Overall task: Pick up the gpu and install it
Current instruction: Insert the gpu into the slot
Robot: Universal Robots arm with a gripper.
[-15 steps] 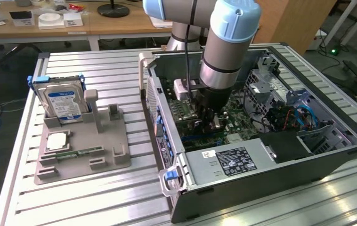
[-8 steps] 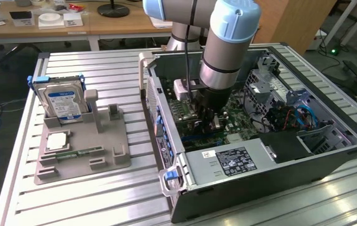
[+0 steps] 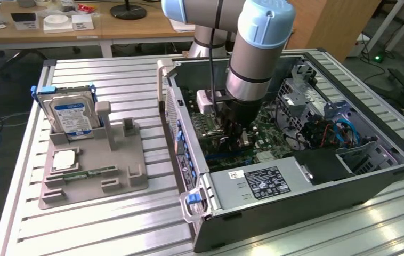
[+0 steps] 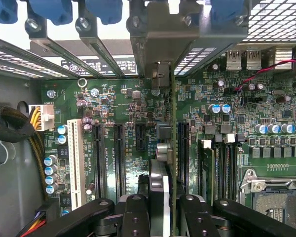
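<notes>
The gripper (image 3: 236,140) is lowered inside the open computer case (image 3: 372,184), just above the green motherboard (image 3: 273,140). In the wrist view its fingers (image 4: 134,217) are clamped on the gpu (image 4: 164,148), seen edge-on as a thin card standing upright over the motherboard's expansion slots (image 4: 119,158), with its silvery bracket (image 4: 160,39) against the case's rear slot openings. In the exterior view, at nine o'clock from the case, a grey fixture tray (image 3: 91,170) on the slatted table (image 3: 81,229) holds a hard drive (image 3: 70,114) standing on edge and a memory stick (image 3: 88,173) standing on its long edge.
</notes>
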